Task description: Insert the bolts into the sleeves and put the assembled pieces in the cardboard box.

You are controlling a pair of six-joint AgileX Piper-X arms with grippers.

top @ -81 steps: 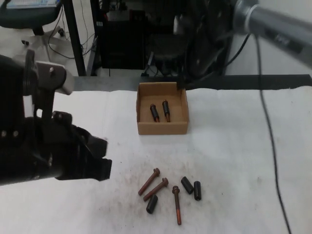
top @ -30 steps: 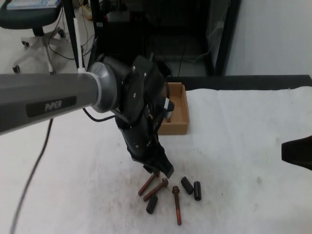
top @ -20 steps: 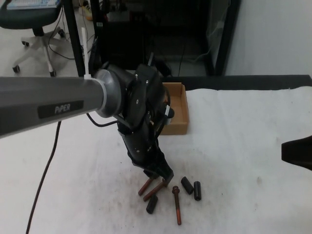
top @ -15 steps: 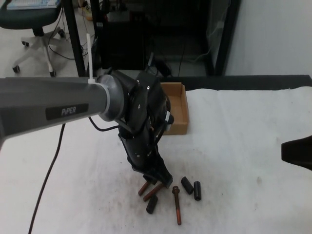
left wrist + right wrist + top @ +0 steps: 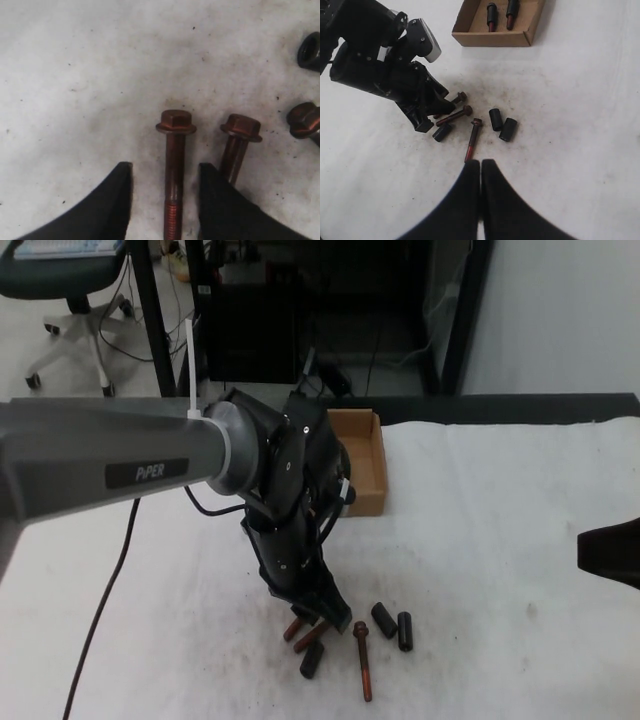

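My left gripper point(image 5: 165, 172) stands open low over the white cloth, one finger on each side of a rusty bolt point(image 5: 175, 150). A second bolt point(image 5: 237, 142) lies just outside one finger. In the high view the left gripper point(image 5: 312, 608) covers the heads of those two bolts point(image 5: 312, 633); a third bolt point(image 5: 364, 665) lies to their right. Three black sleeves point(image 5: 311, 660) point(image 5: 384, 620) point(image 5: 404, 631) lie around them. The cardboard box point(image 5: 492, 36) holds two assembled pieces point(image 5: 491, 12). My right gripper point(image 5: 480, 172) is shut and empty, hanging nearer than the third bolt point(image 5: 472, 137).
The box point(image 5: 372, 475) sits behind the left arm, partly hidden by it. A dark part of an arm point(image 5: 610, 555) juts in at the right edge. Bare cloth lies on both sides of the parts. Chairs and dark stands are beyond the bench's far edge.
The left arm swung in from the left and has kept lowering, its gripper sliding down over the two leftmost bolts. The dark shape at the right edge stays still.
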